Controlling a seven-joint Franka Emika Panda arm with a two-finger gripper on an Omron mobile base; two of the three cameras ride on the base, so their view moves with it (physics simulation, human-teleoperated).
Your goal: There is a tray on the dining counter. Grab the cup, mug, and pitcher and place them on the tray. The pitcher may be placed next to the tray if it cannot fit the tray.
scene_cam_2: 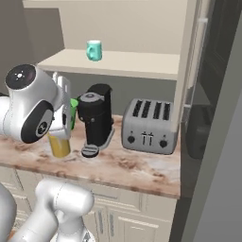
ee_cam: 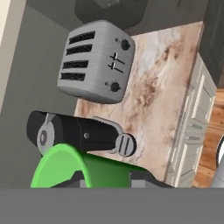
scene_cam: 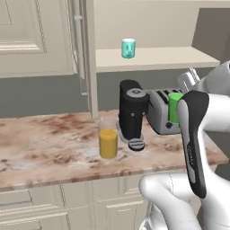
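My gripper point(ee_cam: 107, 180) is shut on the green cup point(ee_cam: 78, 168) and holds it up above the marbled worktop. The cup point(scene_cam: 174, 107) shows partly behind my arm, in front of the toaster, and as a green sliver point(scene_cam_2: 73, 111) beside my hand. The teal mug point(scene_cam: 128, 48) point(scene_cam_2: 94, 50) stands upright on the cream shelf above. The glass pitcher point(scene_cam: 108, 139) point(scene_cam_2: 60, 146) with orange-yellow liquid stands on the worktop left of the coffee machine. The tray and the dining counter are out of view.
A black coffee machine point(scene_cam: 133, 114) point(scene_cam_2: 96, 118) point(ee_cam: 74, 131) and a silver toaster point(scene_cam_2: 147, 125) point(ee_cam: 94, 61) stand side by side on the worktop point(scene_cam: 45, 143). Cream cabinet fronts run below it. A tall cream panel point(scene_cam_2: 186, 71) borders the toaster's right.
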